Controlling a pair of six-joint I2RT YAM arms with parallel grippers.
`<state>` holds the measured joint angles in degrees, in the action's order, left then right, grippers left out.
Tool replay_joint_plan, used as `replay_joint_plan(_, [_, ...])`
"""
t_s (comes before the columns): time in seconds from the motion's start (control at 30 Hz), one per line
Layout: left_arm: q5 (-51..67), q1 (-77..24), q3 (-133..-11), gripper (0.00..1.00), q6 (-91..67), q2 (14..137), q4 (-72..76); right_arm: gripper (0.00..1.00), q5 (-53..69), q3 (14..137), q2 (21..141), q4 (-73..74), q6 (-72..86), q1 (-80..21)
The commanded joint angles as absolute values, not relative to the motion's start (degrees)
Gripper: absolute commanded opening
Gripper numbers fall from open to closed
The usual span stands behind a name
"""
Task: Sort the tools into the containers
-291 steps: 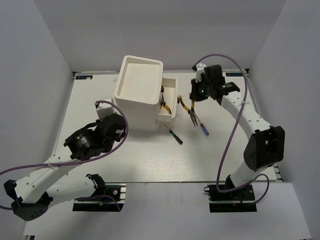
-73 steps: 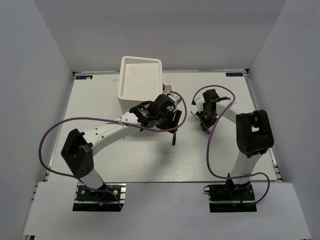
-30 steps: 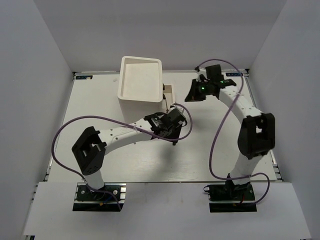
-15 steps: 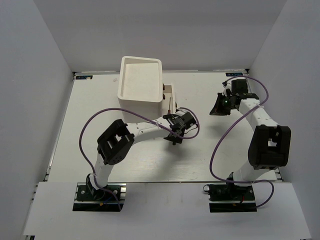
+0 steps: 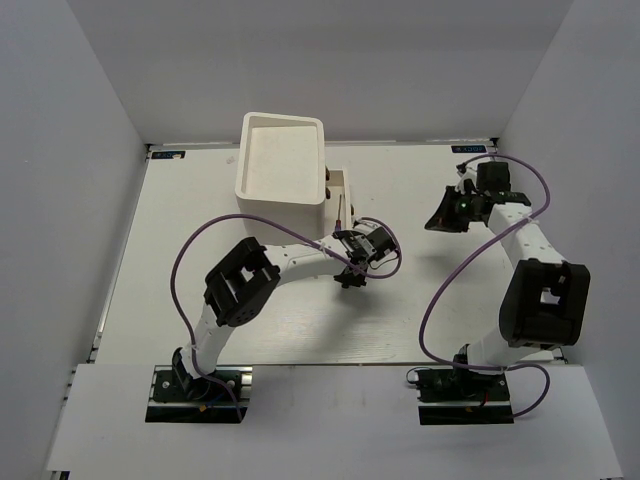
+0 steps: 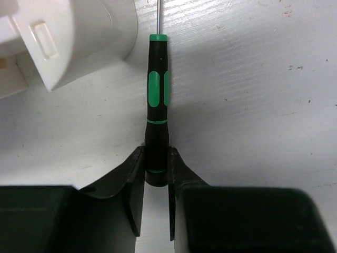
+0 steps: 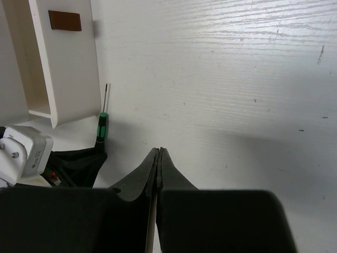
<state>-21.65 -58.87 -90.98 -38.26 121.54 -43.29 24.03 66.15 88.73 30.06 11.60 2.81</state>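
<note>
The left fingers (image 6: 135,176) pinched a thin black-and-green screwdriver (image 6: 157,89) by its butt — over the white desk (image 6: 253,79). The right fingers (image 7: 149,169) were pressed together.

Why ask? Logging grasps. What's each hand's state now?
Left hand: closed on the screwdriver.
Right hand: closed, holding nothing.

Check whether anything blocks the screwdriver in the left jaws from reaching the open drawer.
Nothing loose shows between them. The green screwdriver, clamped in the left gripper, has its tip beside the knobbed front wall of the open drawer; only that wall must likely be cleared. The right gripper sits aside.
</note>
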Motion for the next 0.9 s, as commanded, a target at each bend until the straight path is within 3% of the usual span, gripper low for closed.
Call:
replay_joint_plan(0.0, [-21.5, -59.7, -92.0, 0.14, -37.9, 121.8, -43.2, 0.00, 26.1, 65.4, 86.2, 29.6, 12.0, 3.4])
replay_joint_plan(0.2, [-22.8, -61.3, -104.4, 0.00, -35.9, 118.4, -48.9, 0.00, 26.8, 65.0, 85.2, 29.3, 10.7, 3.7])
replay_joint_plan(0.4, [-28.6, -59.8, -119.4, 0.00, -34.5, 120.0, -59.3, 0.00, 27.1, 65.4, 85.6, 29.1, 10.9, 4.0])
replay_joint_plan(0.87, [-39.5, -53.7, -127.2, 0.00, -31.6, 127.9, -66.1, 0.00, 27.4, 64.5, 84.8, 29.6, 11.3, 5.4])
